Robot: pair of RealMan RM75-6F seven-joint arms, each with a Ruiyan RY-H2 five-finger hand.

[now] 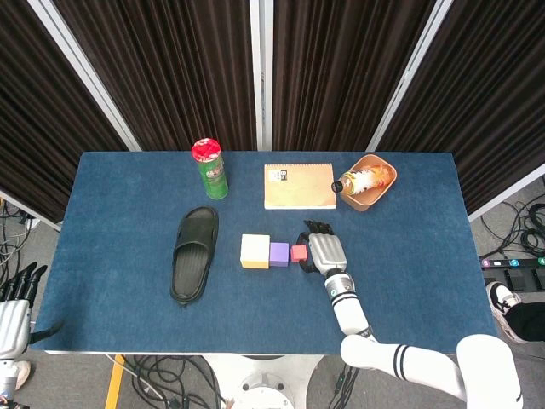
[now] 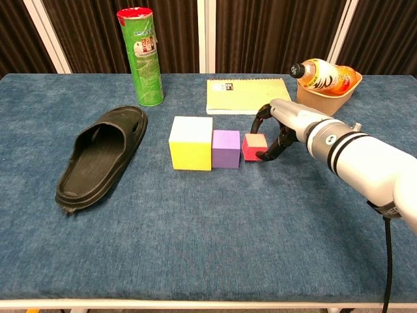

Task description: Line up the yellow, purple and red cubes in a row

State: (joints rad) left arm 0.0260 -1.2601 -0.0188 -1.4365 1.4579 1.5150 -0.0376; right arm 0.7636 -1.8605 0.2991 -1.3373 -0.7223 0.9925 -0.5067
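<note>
My right hand [image 2: 281, 128] has its dark fingers [image 2: 263, 117] curled around the small red cube [image 2: 254, 147], one curving over the far side and another hooking the near right edge; I judge it a light pinch on the cube, though from the chest view I cannot tell how firmly the pads bear on it. From the head view the same right hand [image 1: 324, 252] sits just to the right of that red cube [image 1: 299, 253], palm down, wrist trailing back toward me.

The relation I care about: the red cube lies directly left of my fingers and just beside the right face of the medium purple cube [image 2: 226, 149]. Whether the two faces touch or a sliver of blue cloth shows between them I cannot tell. The purple cube in turn touches the right face of the large yellow cube [image 2: 191, 143], so the three run left to right in one line. The red cube's near face sits a little farther from me than the purple cube's near face, so the fronts look not quite flush.

My judgement is that the row is essentially made, and the next move is to part the fingers and draw away rightward without dragging the cube.

My left hand [image 1: 14, 313] hangs off the table's near left corner, well apart from the purple cube, fingers apart and holding nothing.
</note>
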